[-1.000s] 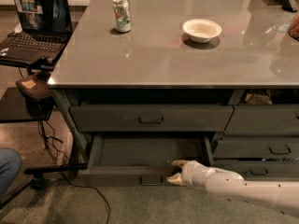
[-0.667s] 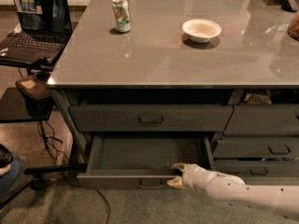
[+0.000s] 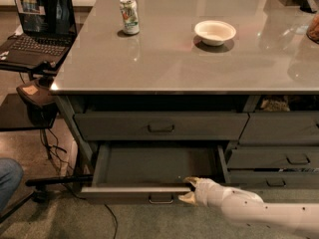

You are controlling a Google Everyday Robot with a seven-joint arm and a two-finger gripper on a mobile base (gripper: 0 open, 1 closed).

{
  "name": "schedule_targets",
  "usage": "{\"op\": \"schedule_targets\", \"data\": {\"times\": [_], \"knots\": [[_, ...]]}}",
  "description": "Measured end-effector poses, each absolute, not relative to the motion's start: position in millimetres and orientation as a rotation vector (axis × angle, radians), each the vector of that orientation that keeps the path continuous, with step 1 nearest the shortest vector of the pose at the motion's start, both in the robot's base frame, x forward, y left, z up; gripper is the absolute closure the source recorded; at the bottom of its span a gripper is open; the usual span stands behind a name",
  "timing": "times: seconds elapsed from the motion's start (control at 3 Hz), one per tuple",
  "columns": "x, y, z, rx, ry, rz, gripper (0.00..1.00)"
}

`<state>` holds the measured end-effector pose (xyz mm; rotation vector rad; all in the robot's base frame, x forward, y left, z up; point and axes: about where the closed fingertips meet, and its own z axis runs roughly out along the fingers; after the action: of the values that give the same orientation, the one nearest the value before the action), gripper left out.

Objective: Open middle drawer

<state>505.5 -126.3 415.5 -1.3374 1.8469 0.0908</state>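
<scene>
My white gripper (image 3: 189, 189), fingers spread, straddles the front of the wide dark-grey middle drawer (image 3: 154, 166), lower centre. The drawer has slid further out; I judge it nearly open.

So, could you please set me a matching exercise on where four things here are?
Things: 1 soda can; 2 white bowl; 3 laptop; 4 claw.
Places: A at the front edge of the open middle drawer; B off the countertop, to its left; C on the countertop, left part; D on the countertop, near centre.
Pairs: 1-C; 2-D; 3-B; 4-A.
</scene>
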Motion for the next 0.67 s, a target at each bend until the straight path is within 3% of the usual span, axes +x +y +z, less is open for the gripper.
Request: {"op": "schedule_targets", "data": {"times": [0.67], "knots": [[485.2,-127.0,409.8,-1.376,1.838,0.097,1.00]]}}
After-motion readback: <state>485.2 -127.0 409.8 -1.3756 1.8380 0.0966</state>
